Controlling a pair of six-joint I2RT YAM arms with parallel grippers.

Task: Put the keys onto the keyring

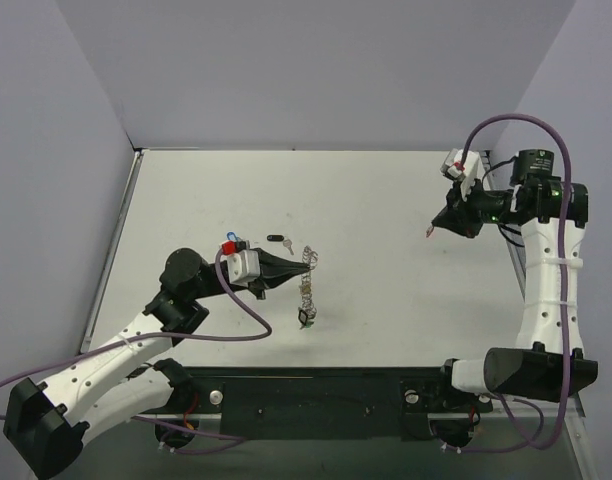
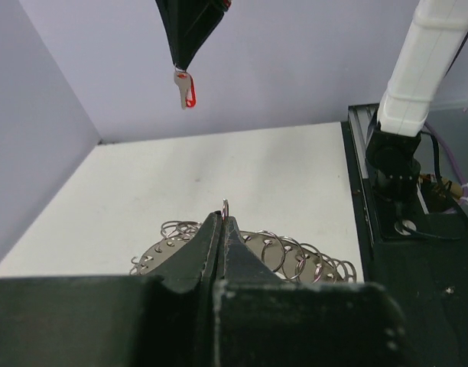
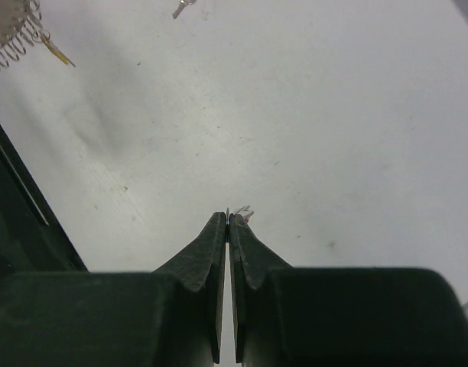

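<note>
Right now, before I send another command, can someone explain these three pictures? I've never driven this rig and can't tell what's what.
You are looking at two robot arms bolted at the near edge of a white table. The wide picture comes from a fixed camera above and behind them. The other two come from a camera on each wrist, looking out along that arm's dark fingers. The left hand is shut on one small wire loop at the rim of the keyring, the flat silver ring. The right hand is held up off to the right, shut on a red-tagged key, which hangs from its tip in the left wrist view. A black key lies loose on the table, and a yellow key sits by the ring.
</note>
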